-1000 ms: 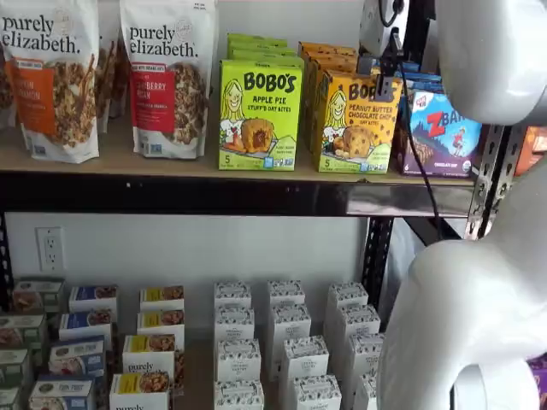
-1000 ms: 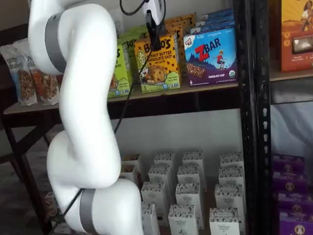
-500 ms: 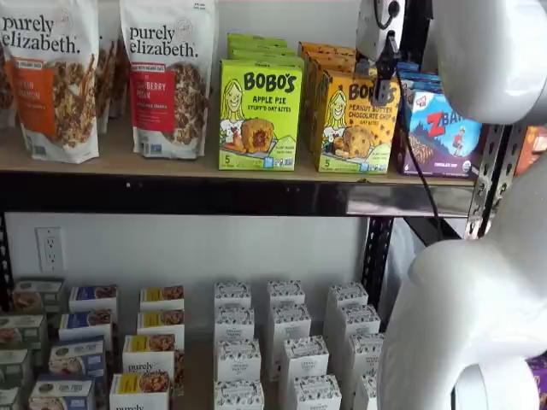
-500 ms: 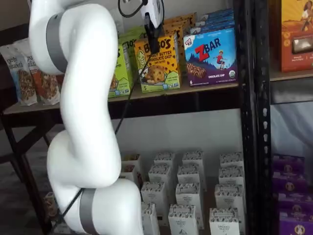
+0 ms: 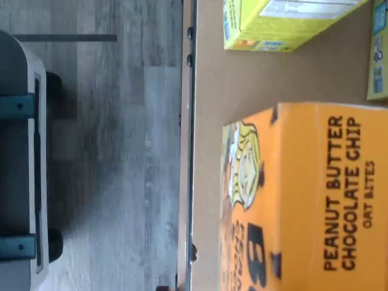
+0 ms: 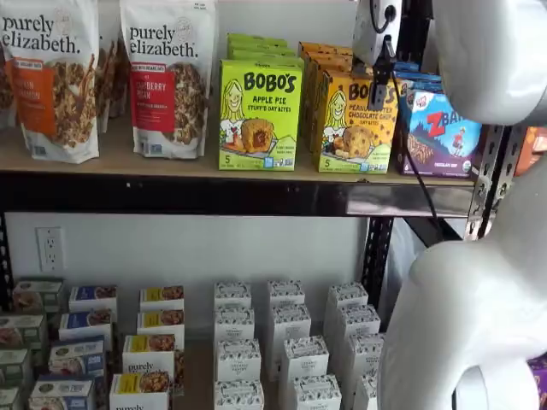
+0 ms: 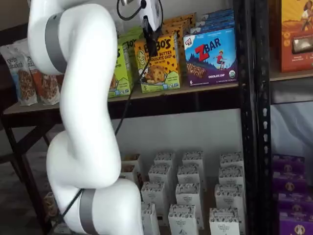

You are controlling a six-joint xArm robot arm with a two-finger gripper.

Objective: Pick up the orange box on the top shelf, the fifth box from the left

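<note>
The orange box [image 6: 355, 128] [image 7: 159, 73] stands upright on the top shelf [image 6: 171, 166] [image 7: 195, 90], between a green box and a blue-purple one, with more orange cartons behind it. In both shelf views my gripper [image 6: 378, 85] [image 7: 151, 46] hangs in front of the upper part of the box's front face. Only one black finger shows, side-on, and nothing is in it; the jaws stand open. The wrist view shows the orange box [image 5: 303, 200] close up, standing on the tan board [image 5: 242, 79].
A green Bobo's box [image 6: 259, 115] [image 5: 285, 24] stands left of the orange one and a ZBar box [image 6: 440, 132] [image 7: 210, 56] right of it. Granola bags [image 6: 171, 77] fill the shelf's left. My white arm [image 7: 83, 122] and a black upright [image 7: 249, 98] stand in front. Small white cartons [image 6: 286, 342] fill the lower shelf.
My gripper has sunk a little in front of the orange box and drifted slightly left. The box has not moved.
</note>
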